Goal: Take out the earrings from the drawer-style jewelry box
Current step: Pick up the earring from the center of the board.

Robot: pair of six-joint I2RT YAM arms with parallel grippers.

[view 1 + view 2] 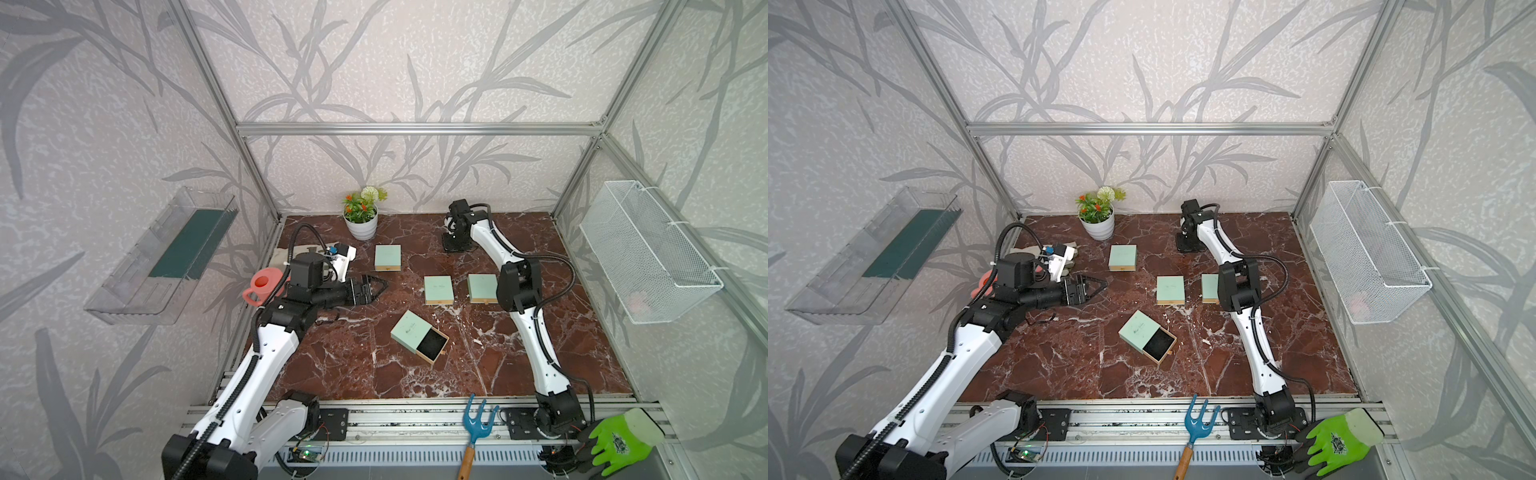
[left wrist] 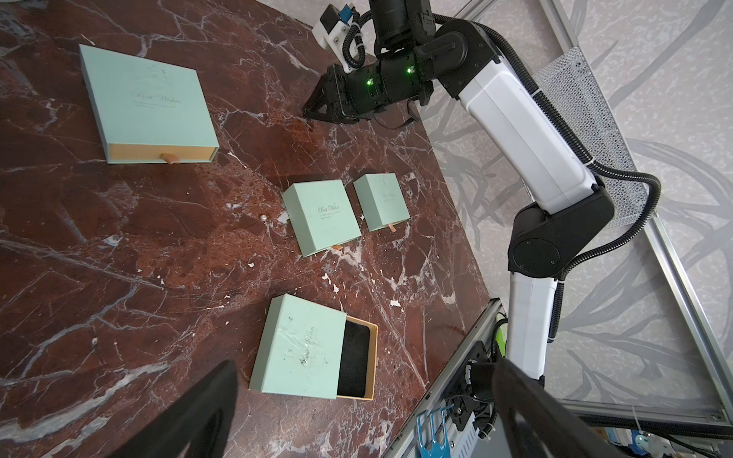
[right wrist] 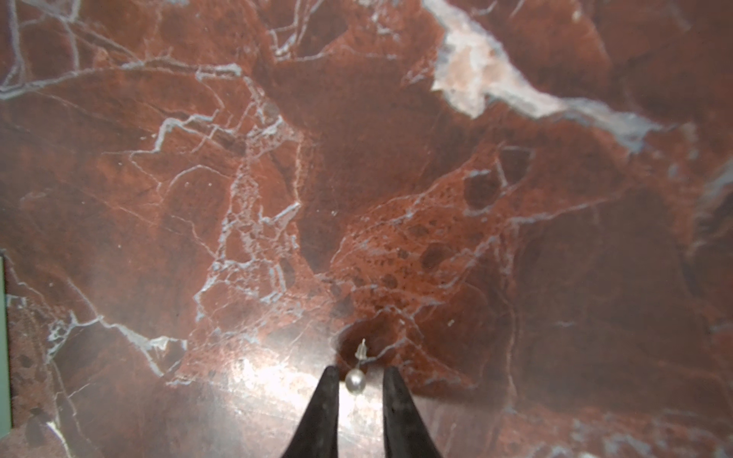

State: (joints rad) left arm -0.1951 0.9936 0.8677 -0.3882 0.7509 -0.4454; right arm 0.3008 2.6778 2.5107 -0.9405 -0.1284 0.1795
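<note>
**Pearl earring lay between the right jaws on red marble**

A glossy red-brown marble top (image 1: 340, 365), veined in white, filled an aluminium-framed cell papered with grey leaves. In both top views the mint-green card jewelry box (image 1: 409, 330) lay skewed near the middle. Its tan drawer (image 1: 432, 344) was pulled out, showing black plush lining. Three closed boxes (image 1: 438, 290) of the same card sat behind it. A potted plant (image 1: 360, 214), a pink watering can (image 1: 264, 284), a blue hand fork (image 1: 478, 415) and a green glove (image 1: 619, 440) stood round the edges. The left gripper (image 1: 380, 286) hung beside the watering can, well apart from the open box. The right gripper (image 1: 456, 244) pointed down at the far side, beyond the closed boxes. The earrings were too small to make out there.

In the left wrist view the left fingers (image 2: 206, 412) stood wide apart, holding nothing. The other earring (image 2: 262, 217), a small round pearl, lay on bare marble just beside a closed box, well apart from both grippers.

In the right wrist view the pearl earring (image 3: 354, 381), with a thin post and a clear back, lay on the marble between two black tapered fingertips (image 3: 323, 404). The jaws were narrow, with a sliver of gap on either side of the pearl, so it was not clamped. Bare marble lay all around it.
</note>
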